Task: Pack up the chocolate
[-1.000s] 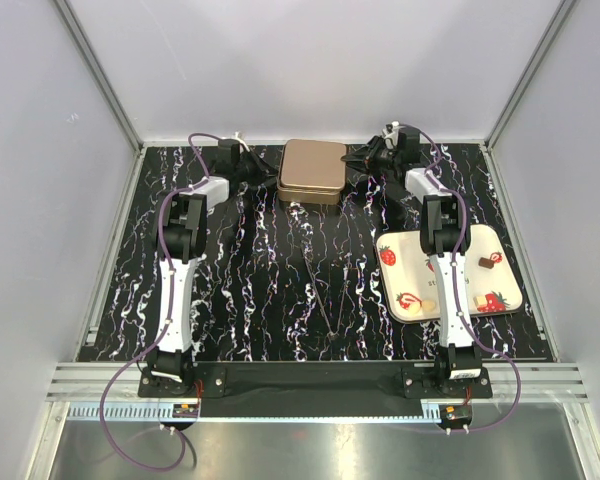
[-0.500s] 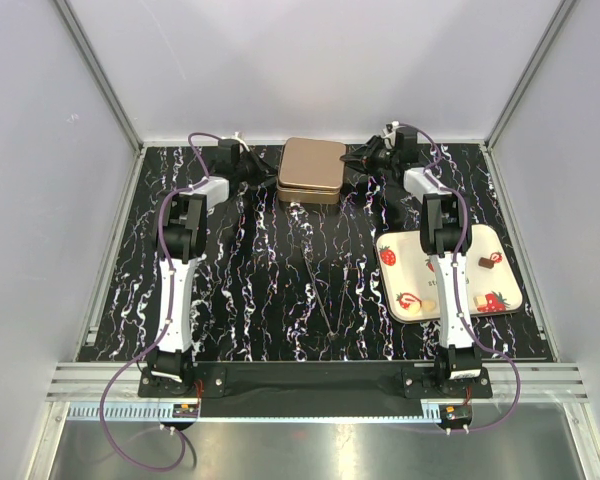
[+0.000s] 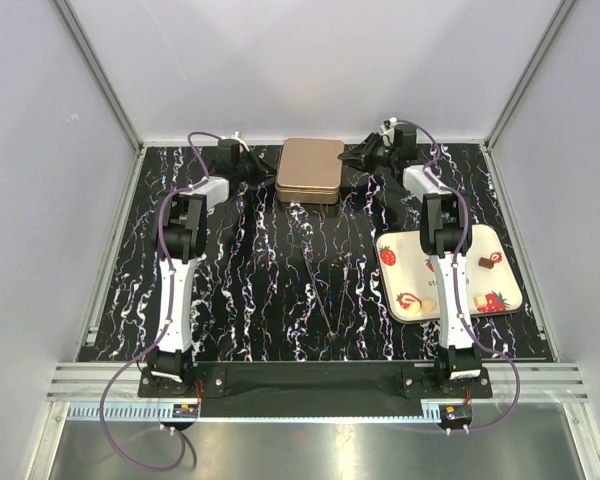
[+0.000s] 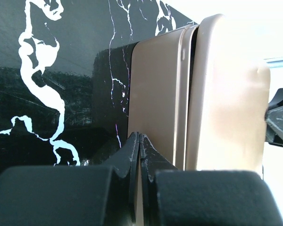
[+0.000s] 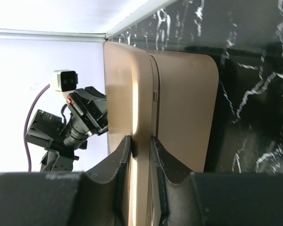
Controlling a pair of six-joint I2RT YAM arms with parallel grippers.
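Note:
A gold tin [image 3: 310, 170] stands at the back middle of the table. Its lid [image 5: 125, 94] sits over the base [image 5: 184, 103], with a narrow gap showing on the left side [image 4: 192, 94]. My right gripper [image 3: 356, 160] is shut on the lid's right rim [image 5: 140, 143]. My left gripper [image 3: 264, 172] is shut with nothing in it, its tips [image 4: 139, 141] against the base's left wall. The chocolate lies on the strawberry-print tray [image 3: 500, 235]: one dark piece [image 3: 488, 263] and pale pieces [image 3: 429, 304] near the front.
The tray sits at the right, partly under my right arm [image 3: 442, 240]. The marbled black table [image 3: 250, 270] has grey walls close on three sides. My left arm [image 3: 185, 235] reaches along the left side toward the tin.
The lid has shifted slightly left over the base, and about as much of the base shows beneath it. The right gripper shifted slightly left with it. The left gripper stayed put.

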